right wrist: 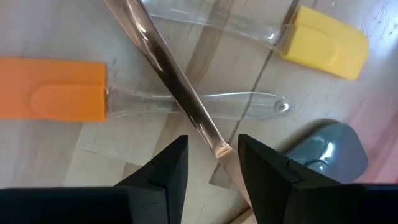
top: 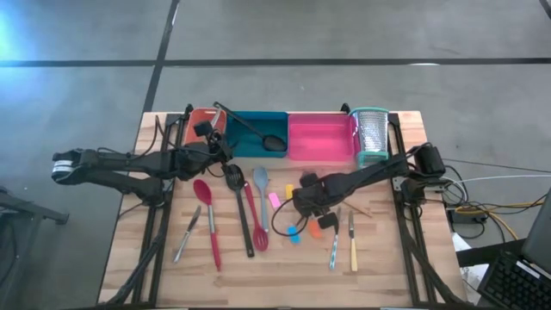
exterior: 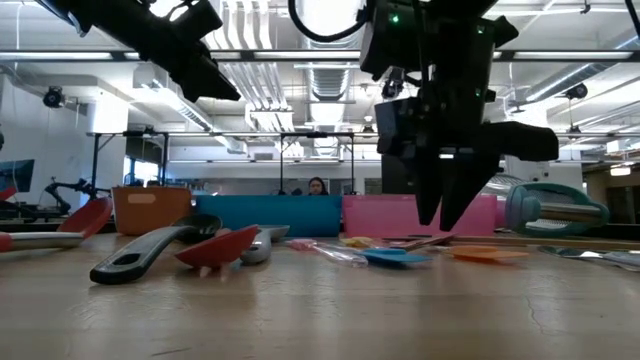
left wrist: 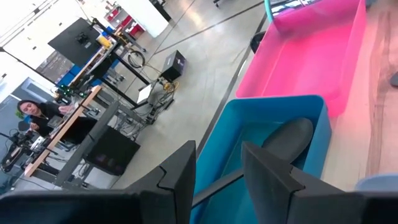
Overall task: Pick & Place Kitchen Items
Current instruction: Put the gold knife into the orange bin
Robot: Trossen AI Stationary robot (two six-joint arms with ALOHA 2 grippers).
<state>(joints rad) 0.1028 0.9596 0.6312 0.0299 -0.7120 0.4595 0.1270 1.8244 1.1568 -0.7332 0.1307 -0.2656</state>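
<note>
Hovering over the middle of the wooden tabletop (top: 155,258), the right pincer (right wrist: 208,163) stood spread, straddling the tip of a slim copper-coloured rod (right wrist: 166,67), seemingly lined up to pinch it. That rod lay across an orange clear-handled spatula (right wrist: 53,89). At the far edge, the left pincer (left wrist: 217,180) was empty, with a black long-handled spoon (left wrist: 287,138) lying in the teal tray (left wrist: 261,134).

Black ladle (left wrist: 283,144) handle behind left gripper's fingers (left wrist: 180,180).
</note>
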